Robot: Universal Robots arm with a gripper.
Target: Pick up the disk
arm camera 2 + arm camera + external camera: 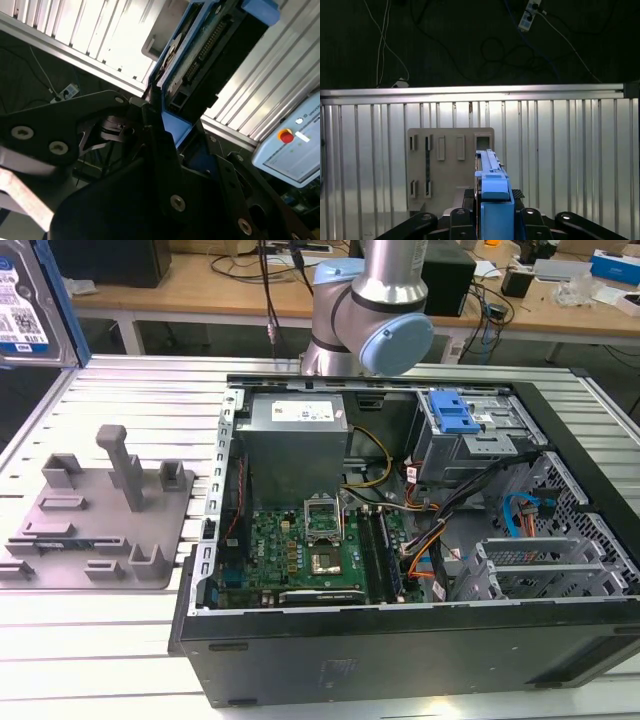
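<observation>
Gripping disk edge-on, gripper clamped on blue rails, raised high above grey holder.

disk: silver, white-blue label, blue rails | holder: grey | tool: black

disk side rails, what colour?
Blue. Clearest in the first wrist view, where the disk stands edge-on in the gripper, above the grey holder.
</observation>
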